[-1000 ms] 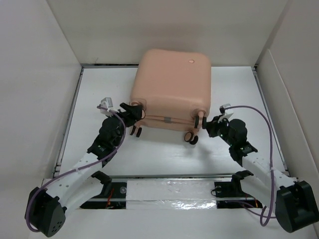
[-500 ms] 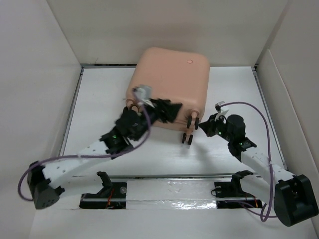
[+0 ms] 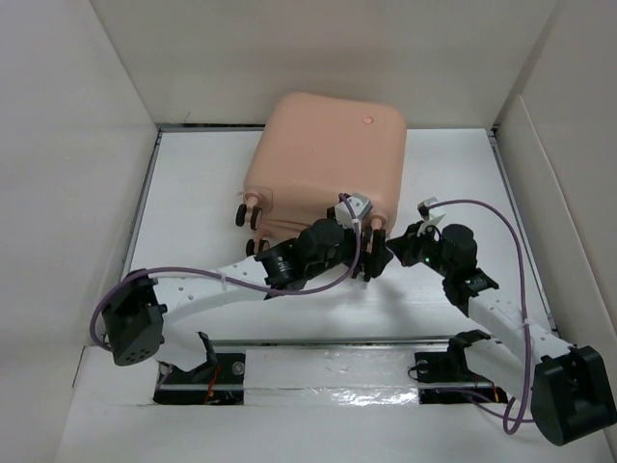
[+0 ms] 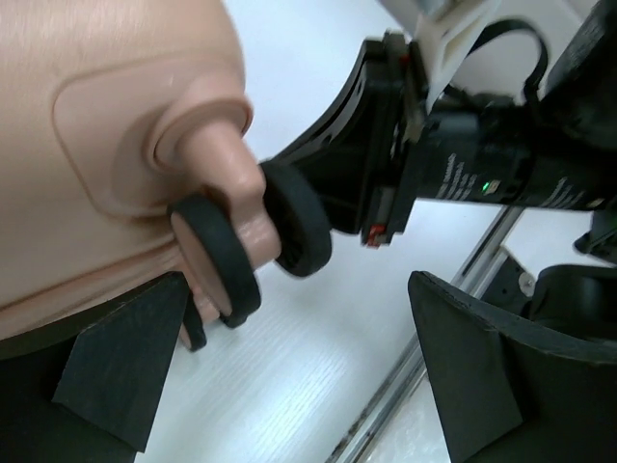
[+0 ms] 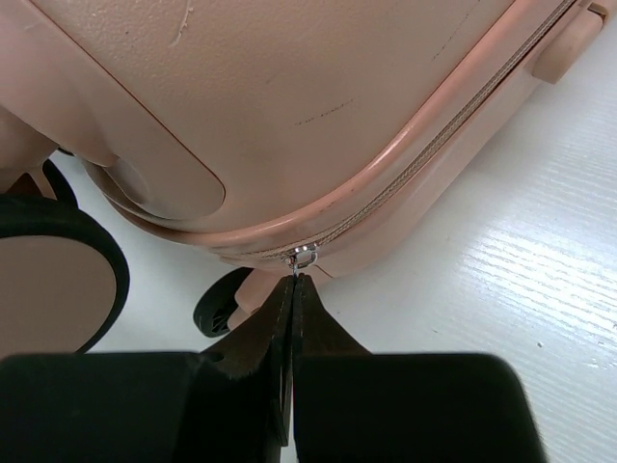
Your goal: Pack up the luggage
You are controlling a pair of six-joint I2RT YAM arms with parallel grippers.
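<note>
Table [image 3: 193,193] first, white, with both arms bolted at its 6 o'clock edge. The left arm [image 3: 202,286] is stretching from 7 o'clock across toward 2 o'clock. The left gripper [image 4: 294,309] is standing wide open and holding nothing, its fingers [image 4: 472,376] straddling a caster wheel [image 4: 294,227] at the luggage's 5 o'clock corner. The right arm [image 3: 492,309] is reaching in from 5 o'clock. The right gripper [image 5: 294,282] is pressed fully closed, tips sitting right against the zipper pull [image 5: 306,255] on the seam; whether the tab is pinched between them, I cannot tell. The two grippers are crowding just beside each other at that corner. Beyond them the luggage [image 3: 328,164], peach-pink and closed, is lying flat at the table's 12 o'clock end, wheels facing 6 o'clock. A second pair of casters [image 3: 241,214] is sitting at its 7 o'clock corner, and the small logo dot [image 3: 367,121] is showing toward 1 o'clock. White walls [image 3: 318,58] are boxing everything in.
</note>
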